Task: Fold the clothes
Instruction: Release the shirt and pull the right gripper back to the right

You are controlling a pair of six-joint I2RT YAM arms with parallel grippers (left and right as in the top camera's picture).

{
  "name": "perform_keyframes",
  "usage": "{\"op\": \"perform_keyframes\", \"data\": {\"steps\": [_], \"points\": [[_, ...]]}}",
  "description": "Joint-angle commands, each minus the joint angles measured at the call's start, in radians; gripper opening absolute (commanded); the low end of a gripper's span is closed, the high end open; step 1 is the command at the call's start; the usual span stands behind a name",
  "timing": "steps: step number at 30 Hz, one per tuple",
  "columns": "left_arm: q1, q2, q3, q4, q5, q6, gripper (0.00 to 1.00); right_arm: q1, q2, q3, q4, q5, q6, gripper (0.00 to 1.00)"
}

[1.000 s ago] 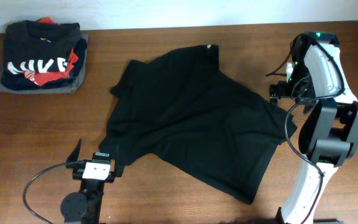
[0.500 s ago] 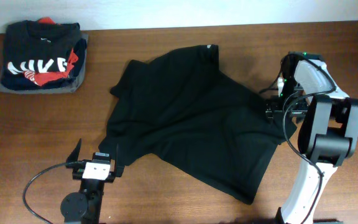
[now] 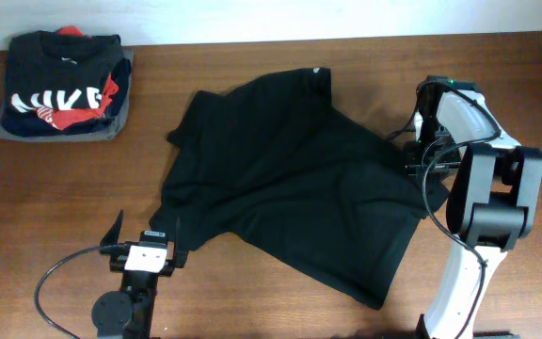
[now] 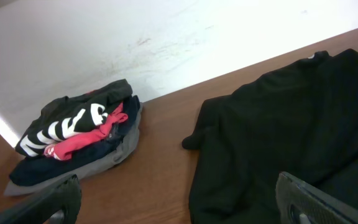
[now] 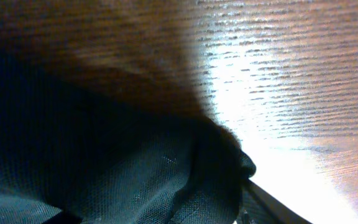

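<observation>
Black shirt (image 3: 290, 179) lies rumpled and unfolded at the centre of the wooden table (image 3: 83, 198). Your right gripper (image 3: 412, 153) sits on its 3 o'clock edge; whether the fingers have clamped the cloth cannot be told. Your left gripper (image 3: 147, 231), at 7 o'clock, stands with fingers wide apart. This looks like a later grasp: secure that edge, then pull it toward 1 o'clock.

Overhead straight down, left wrist low toward wall (image 4: 166, 31), right wrist very close, all sharing clothes (image 3: 290, 179)

Wooden table (image 3: 64, 198): brown, grain visible. Folded black top (image 3: 64, 71) with white letters and red print lies at the far left corner, stacked on a folded grey garment (image 4: 107, 160). White wall (image 4: 166, 25) runs behind the table's far edge
</observation>
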Motion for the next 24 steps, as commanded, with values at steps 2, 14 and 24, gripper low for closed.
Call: {"op": "perform_keyframes", "data": {"steps": [2,14,24], "points": [[0.006,-0.006,-0.006,-0.001,0.011,-0.011,0.99,0.004,-0.032,-0.005,0.018,0.048,0.002,0.57],[0.006,-0.006,-0.006,-0.001,0.011,-0.011,0.99,0.003,-0.032,-0.005,0.159,0.2,0.013,0.08],[0.006,-0.006,-0.006,-0.001,0.011,-0.011,0.99,-0.044,-0.032,-0.003,0.448,0.209,0.041,0.04]]}}
